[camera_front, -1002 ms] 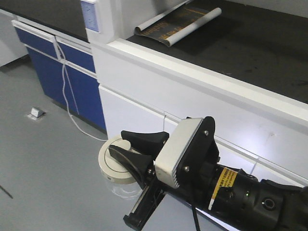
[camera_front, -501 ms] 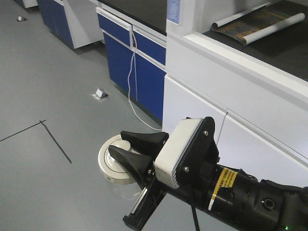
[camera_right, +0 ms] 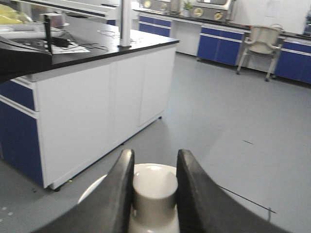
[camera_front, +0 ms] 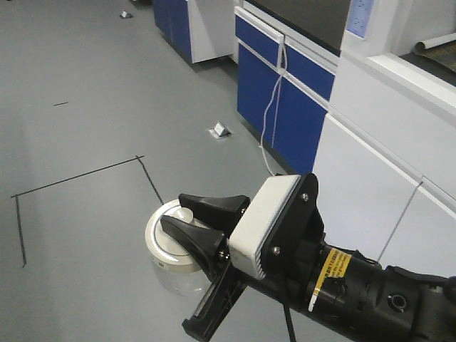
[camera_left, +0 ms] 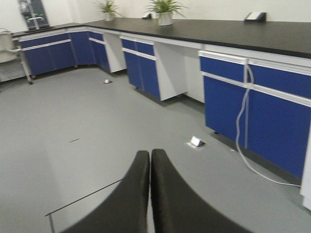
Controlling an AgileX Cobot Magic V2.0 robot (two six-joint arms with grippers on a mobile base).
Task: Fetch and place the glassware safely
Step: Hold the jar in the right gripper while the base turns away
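Glass jar (camera_front: 173,276): held in the air by the right gripper (camera_front: 178,211), above the grey floor (camera_front: 78,135) and well apart from the blue-and-white cabinets (camera_front: 285,100). No surface directly under it.

Grasp: fingers closed narrow on the central knob (camera_right: 154,187) of the cream-white lid (camera_front: 162,246), one finger on each side. The right wrist view shows both touching the knob. The clear body hangs below the lid.

The left gripper (camera_left: 149,155) has its fingers pressed together with nothing between them.

Handling (judgement):
- The body is small, light, rigid and brittle. A drop onto this floor would probably break it.
- The glass wall and smooth lid are likely slick.
- The hold is on the knob only, so the body's weight seems to depend on how firmly the lid sits. Whether it is screwed, pressed or loose cannot be told.
- A safer hold would be around the glass wall, or with support under the base.
- Slow travel without swings is advisable, then setting it upright on a flat top before letting go.
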